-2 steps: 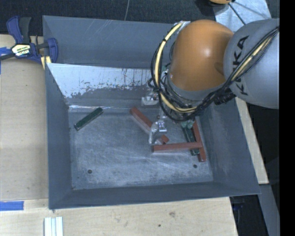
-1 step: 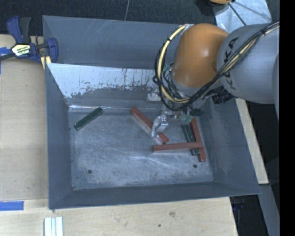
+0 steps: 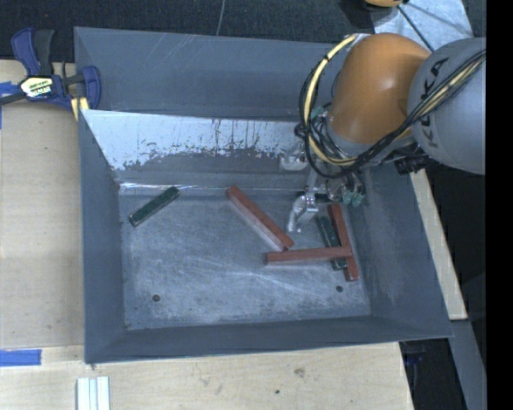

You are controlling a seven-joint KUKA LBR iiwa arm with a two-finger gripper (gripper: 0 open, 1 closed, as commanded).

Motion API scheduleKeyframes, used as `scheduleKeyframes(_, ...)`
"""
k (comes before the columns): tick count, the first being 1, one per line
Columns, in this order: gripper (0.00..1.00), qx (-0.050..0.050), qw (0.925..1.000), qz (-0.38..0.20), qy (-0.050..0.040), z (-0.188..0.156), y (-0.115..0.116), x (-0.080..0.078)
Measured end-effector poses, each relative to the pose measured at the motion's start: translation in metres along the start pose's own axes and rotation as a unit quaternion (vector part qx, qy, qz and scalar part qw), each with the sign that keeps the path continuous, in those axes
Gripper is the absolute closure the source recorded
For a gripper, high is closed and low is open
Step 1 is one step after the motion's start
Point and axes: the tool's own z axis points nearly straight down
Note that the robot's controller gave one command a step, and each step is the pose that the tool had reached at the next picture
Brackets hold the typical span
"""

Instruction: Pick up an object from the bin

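You are looking at a bin (image 3: 103, 254) of grey sheet metal with a matt finish. Its floor (image 3: 205, 272) is scuffed pale and looks rough, and its far wall (image 3: 197, 139) carries dark vertical scratches under a worn, lighter band. The red-brown sticks (image 3: 258, 218) right of centre look matt and smooth; whether they are wood or plastic you cannot tell. The dark green strip (image 3: 154, 205) at the far left has a dull face. The orange cover (image 3: 372, 88) on the wrist is glossy and smooth, and the gripper (image 3: 301, 213) below it glints like bare metal.
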Motion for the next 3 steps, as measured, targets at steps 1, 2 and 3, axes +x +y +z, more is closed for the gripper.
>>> scheduleKeyframes(1,0.00,0.000,0.9959,0.090,0.0010,0.030,0.025,0.006)
scheduleKeyframes(2,0.00,-0.001,0.9877,0.156,-0.0004,0.077,0.032,-0.001)
scheduleKeyframes(3,1.00,-0.005,0.9629,0.270,-0.0080,0.083,0.024,-0.015)
